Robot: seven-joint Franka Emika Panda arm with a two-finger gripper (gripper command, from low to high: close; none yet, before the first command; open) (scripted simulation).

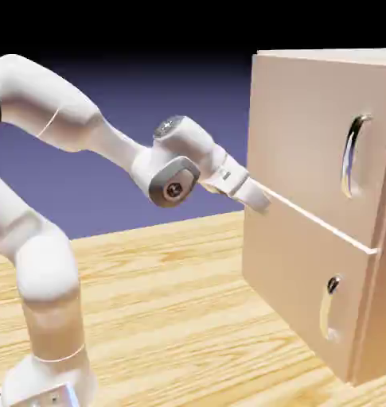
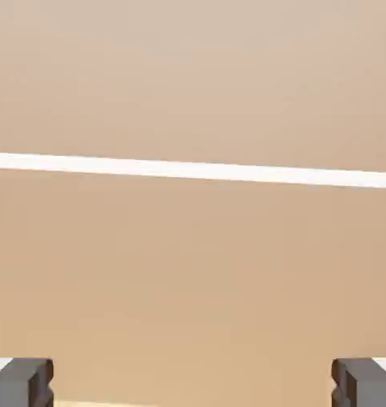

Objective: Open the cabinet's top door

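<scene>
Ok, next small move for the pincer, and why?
I'd shift the pincer toward the exterior view's right and up, jaws kept open, to meet the top door's handle: it seems aimed near the white seam, with no handle between its tips.

arm's rear section [image 1: 37, 87] cut off by the exterior view's left edge, its base [image 1: 48, 385] by the bottom edge, cabinet [image 1: 315, 151] cropped at right, finger tips [image 2: 21, 381] partly out of the hand view's bottom corners, cabinet's interior hidden behind closed panels
</scene>
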